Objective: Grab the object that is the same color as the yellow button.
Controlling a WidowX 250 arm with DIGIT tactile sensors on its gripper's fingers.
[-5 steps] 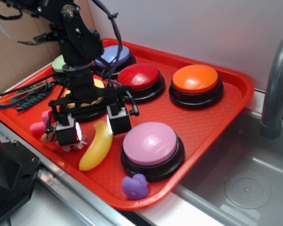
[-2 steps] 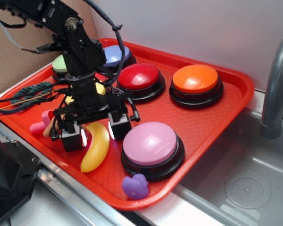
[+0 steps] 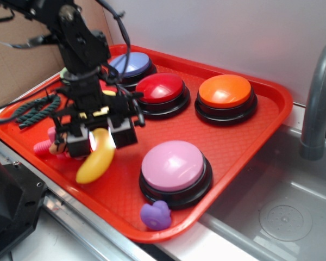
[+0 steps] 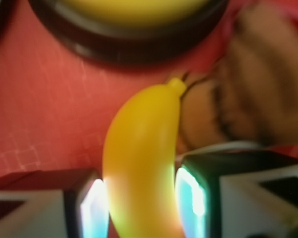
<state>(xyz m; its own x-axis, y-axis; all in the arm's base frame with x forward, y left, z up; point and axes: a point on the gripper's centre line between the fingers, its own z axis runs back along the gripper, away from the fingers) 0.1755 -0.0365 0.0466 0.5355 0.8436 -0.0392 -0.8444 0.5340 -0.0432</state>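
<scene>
Two views cover the scene. Exterior view: the black robot gripper (image 3: 102, 142) points down over the near-left part of the red plastic tray (image 3: 271, 95). The small curved yellow plastic banana (image 3: 95, 161) sits between the two fingers, with its upper part in the gap and its lower end projecting toward the tray's front edge. Whether that lower end touches the tray cannot be determined. The yellow button is almost fully hidden behind the arm. The round pink-topped button (image 3: 174, 166) stands to the right of the banana, apart from it. The red-topped button (image 3: 160, 88), the orange-topped button (image 3: 225, 91) and the blue-topped button (image 3: 131, 64) stand farther back. A small purple toy (image 3: 155, 214) lies near the front edge of the tray, and a dark green twisted rope (image 3: 37, 107) lies at the left.

Wrist view: both lit finger pads (image 4: 95, 208) bear against the sides of the banana (image 4: 141, 163), so the gripper (image 4: 141, 208) is clamped on it. The banana's stem tip touches the orange-striped plush tiger (image 4: 243, 94), which lies to its right. The pale yellow domed button with a black base (image 4: 134, 15) stands beyond the stem, apart from it.
</scene>
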